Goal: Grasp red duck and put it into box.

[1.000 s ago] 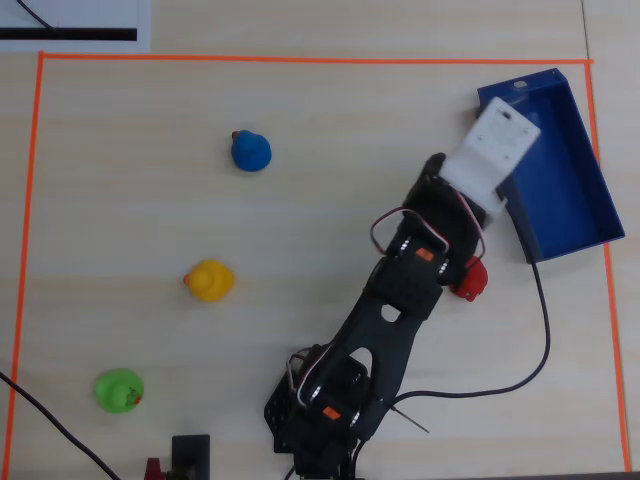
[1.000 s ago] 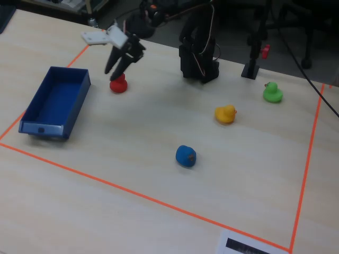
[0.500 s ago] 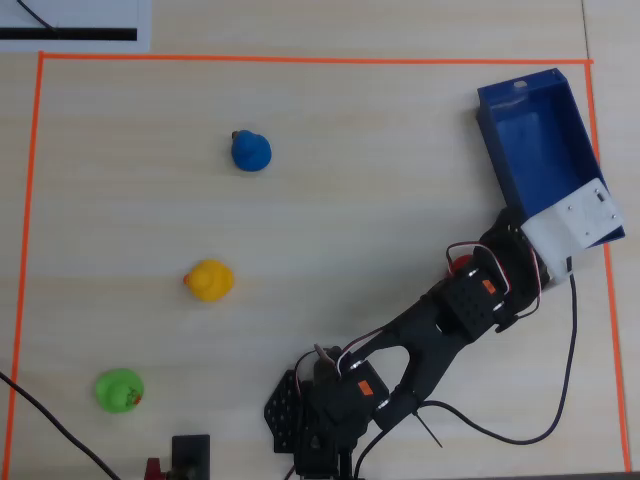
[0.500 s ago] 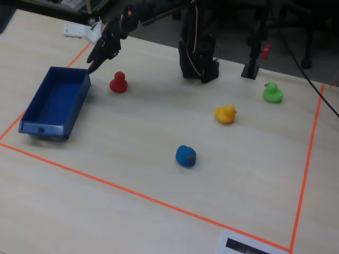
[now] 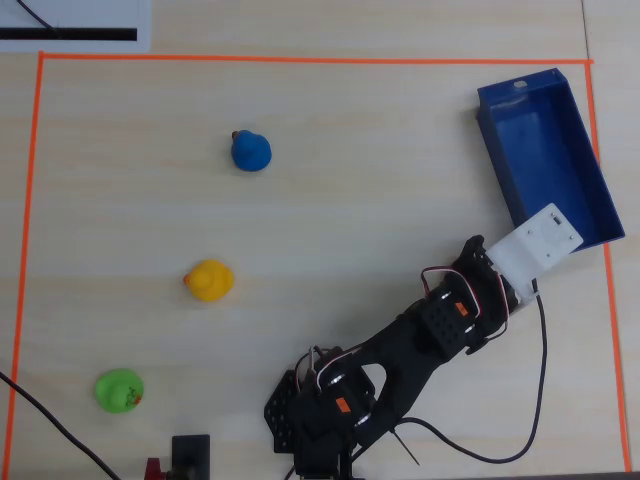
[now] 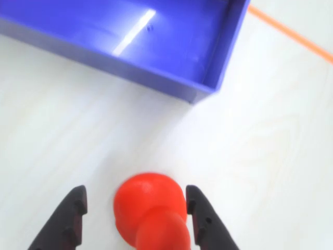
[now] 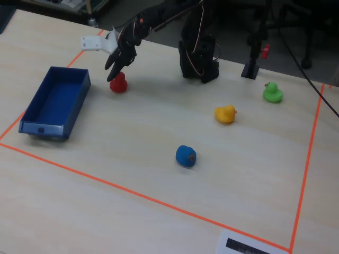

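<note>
The red duck sits on the table just outside the box's corner, and it also shows in the fixed view. My gripper is open and straddles the duck: the right finger is close against it, and the left finger stands apart with a gap. In the fixed view the gripper hangs right over the duck. The dark blue box lies empty just beyond, also in the overhead view and fixed view. In the overhead view the black gripper body hides the duck and fingers.
A blue duck, a yellow duck and a green duck stand far from the arm. Orange tape borders the work area and runs close behind the box. The arm's base stands at the table edge.
</note>
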You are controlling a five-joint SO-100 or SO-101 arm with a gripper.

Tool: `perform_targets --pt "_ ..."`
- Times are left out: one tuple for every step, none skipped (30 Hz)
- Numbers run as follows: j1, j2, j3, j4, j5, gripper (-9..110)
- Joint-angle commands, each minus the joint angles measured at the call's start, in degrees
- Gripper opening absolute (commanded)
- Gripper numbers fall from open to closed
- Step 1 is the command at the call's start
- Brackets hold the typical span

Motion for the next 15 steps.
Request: perform_targets --pt "1.58 2.90 1.41 1.05 -2.02 26" --pt "1.93 3.25 2.11 1.41 -2.90 26" --pt "2.20 3.60 2.81 1.93 -3.69 26" --pt "2.46 3.96 3.34 2.55 -4.13 26" --pt "2.72 4.13 3.52 3.60 -4.66 26" --pt "2.90 4.31 3.60 4.66 -4.83 26" --pt "2.99 4.39 3.60 5.54 -4.92 26" --pt "3.08 4.48 3.60 6.24 -4.92 26" --pt "3.08 4.48 3.60 6.68 -4.92 26" --pt "3.08 4.57 3.60 6.86 -4.92 26" --pt "3.16 4.57 3.60 7.03 -4.83 26" --pt "3.16 4.57 3.60 7.21 -4.75 26" --pt "3.08 4.57 3.52 7.38 -4.66 26" --pt "2.99 4.57 3.52 7.56 -4.66 26" --pt "2.99 4.57 3.43 7.65 -4.57 26"
